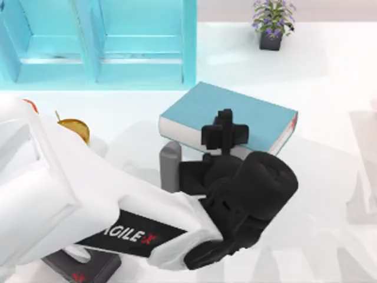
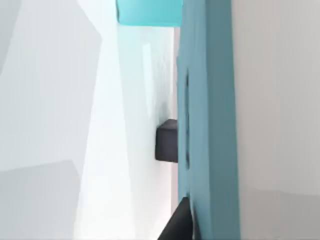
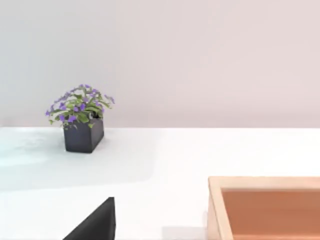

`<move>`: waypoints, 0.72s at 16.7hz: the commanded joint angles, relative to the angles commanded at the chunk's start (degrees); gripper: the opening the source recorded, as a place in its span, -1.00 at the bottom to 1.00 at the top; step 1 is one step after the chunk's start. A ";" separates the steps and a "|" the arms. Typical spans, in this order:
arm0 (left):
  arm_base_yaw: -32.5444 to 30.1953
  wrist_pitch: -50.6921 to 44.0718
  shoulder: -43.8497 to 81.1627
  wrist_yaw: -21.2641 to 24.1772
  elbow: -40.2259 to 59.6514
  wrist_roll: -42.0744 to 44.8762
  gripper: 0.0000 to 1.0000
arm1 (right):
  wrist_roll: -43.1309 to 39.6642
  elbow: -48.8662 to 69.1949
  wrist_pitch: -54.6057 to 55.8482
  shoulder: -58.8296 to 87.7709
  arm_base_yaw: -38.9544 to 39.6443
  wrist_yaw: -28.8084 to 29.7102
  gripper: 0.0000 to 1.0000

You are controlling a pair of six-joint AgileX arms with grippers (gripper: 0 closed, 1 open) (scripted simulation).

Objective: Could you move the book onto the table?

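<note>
The left arm [image 1: 88,200] reaches from the lower left of the frame toward the middle, its black gripper [image 1: 227,134] over the near edge of the book [image 1: 235,115]. The book is held by the left gripper at frame centre above the white table [image 1: 330,177], its spine with a red mark toward the right. A turquoise shelf [image 1: 100,41] fills the upper left. A potted plant [image 1: 272,23] stands at upper right. A golden object [image 1: 73,128] sits at mid left, partly hidden by the arm.

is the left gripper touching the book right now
Touching. In the left wrist view a black finger pad presses flat against the teal cover of the book; the top view shows the left gripper over the book's near edge.
</note>
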 joint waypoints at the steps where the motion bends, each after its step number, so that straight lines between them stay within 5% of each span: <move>1: 0.05 1.42 0.99 -0.04 -0.28 0.00 -1.00 | 0.00 0.00 0.00 0.00 0.00 0.00 1.00; 7: 0.05 3.30 2.79 0.16 -1.13 0.30 -1.00 | 0.00 0.00 0.00 0.00 0.00 0.00 1.00; 12: 0.05 3.30 2.79 0.16 -1.13 0.30 -0.25 | 0.00 0.00 0.00 0.00 0.00 0.00 1.00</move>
